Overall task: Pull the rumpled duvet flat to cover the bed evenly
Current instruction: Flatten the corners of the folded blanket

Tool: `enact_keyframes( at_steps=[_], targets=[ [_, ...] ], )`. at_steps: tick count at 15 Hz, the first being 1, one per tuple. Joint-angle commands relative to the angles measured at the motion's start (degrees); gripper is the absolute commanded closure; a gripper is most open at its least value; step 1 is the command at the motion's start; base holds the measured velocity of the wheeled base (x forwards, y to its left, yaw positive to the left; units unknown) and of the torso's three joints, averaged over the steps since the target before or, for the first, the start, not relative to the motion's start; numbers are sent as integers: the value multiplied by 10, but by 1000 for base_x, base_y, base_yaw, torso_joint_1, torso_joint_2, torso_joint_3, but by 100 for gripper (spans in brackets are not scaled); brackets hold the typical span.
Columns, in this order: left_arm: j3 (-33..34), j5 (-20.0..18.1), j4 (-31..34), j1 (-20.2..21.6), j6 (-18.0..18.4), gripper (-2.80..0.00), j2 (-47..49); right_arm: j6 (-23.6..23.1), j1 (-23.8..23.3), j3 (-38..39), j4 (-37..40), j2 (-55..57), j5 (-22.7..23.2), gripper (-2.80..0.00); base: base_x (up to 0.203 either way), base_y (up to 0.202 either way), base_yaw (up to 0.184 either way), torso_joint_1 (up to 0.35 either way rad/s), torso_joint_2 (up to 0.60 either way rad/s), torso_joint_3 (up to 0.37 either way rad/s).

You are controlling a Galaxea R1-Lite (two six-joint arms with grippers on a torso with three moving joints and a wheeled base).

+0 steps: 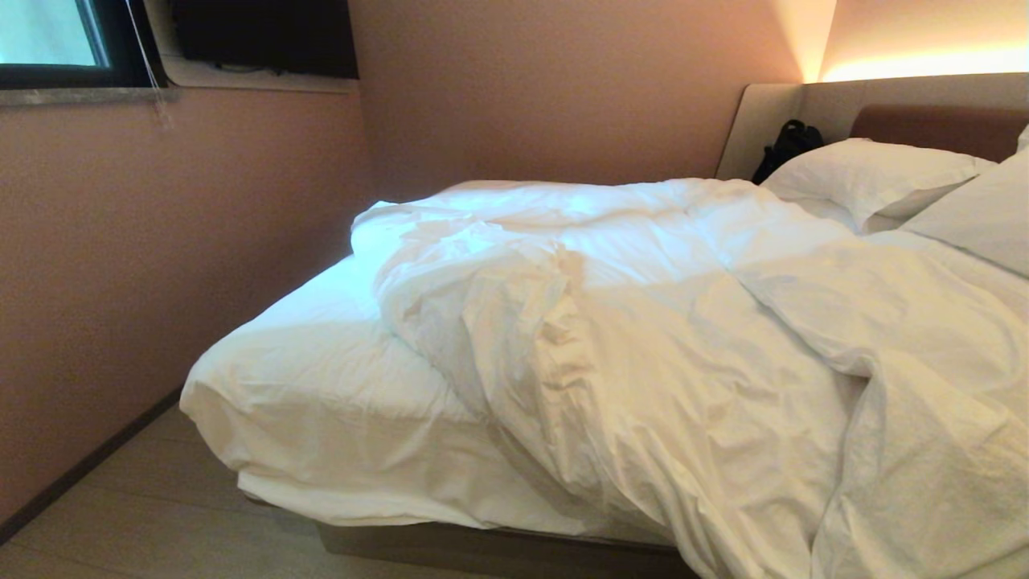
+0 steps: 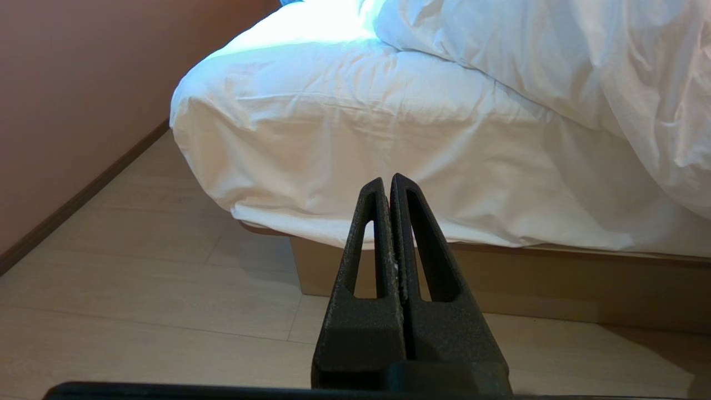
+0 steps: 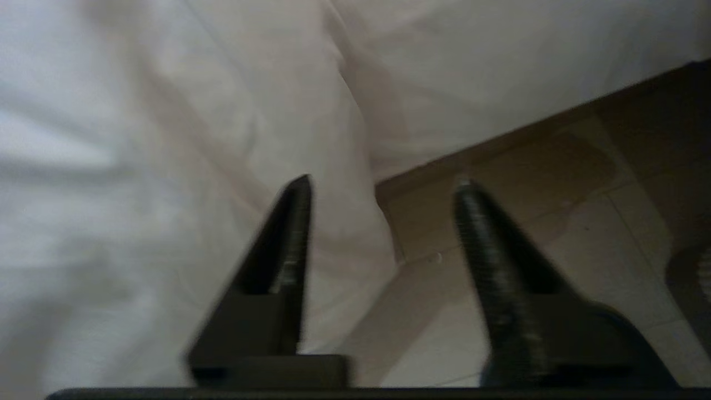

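Observation:
The white duvet (image 1: 643, 322) lies rumpled across the bed (image 1: 305, 386), bunched toward the right and spilling over the near edge, with the bed's left corner bared to the fitted sheet. In the left wrist view the duvet (image 2: 555, 61) shows above the sheeted mattress corner (image 2: 333, 139). My left gripper (image 2: 387, 183) is shut and empty, low over the floor short of the bed base. My right gripper (image 3: 383, 186) is open beside a hanging fold of the duvet (image 3: 166, 166), nothing between its fingers. Neither arm shows in the head view.
A pink wall (image 1: 120, 281) runs close along the bed's left side, leaving a strip of wooden floor (image 1: 145, 515). Pillows (image 1: 868, 177) and a black bag (image 1: 788, 145) sit by the headboard (image 1: 924, 121). The tan bed base (image 2: 500, 283) stands on the floor.

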State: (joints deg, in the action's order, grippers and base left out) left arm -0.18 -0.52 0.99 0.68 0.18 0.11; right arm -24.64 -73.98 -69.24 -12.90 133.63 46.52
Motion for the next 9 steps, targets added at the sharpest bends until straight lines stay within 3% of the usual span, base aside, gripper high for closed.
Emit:
enact_keyframes(
  at_steps=[1, 9],
  targets=[
    [0, 0, 0, 0, 0, 0, 0, -24, 1, -1, -1, 9, 2, -280, 0, 0, 0, 0, 0, 0],
    [0, 0, 0, 0, 0, 0, 0, -86, 47, -11, 4, 34, 2, -280, 0, 0, 0, 0, 0, 0]
  ],
)
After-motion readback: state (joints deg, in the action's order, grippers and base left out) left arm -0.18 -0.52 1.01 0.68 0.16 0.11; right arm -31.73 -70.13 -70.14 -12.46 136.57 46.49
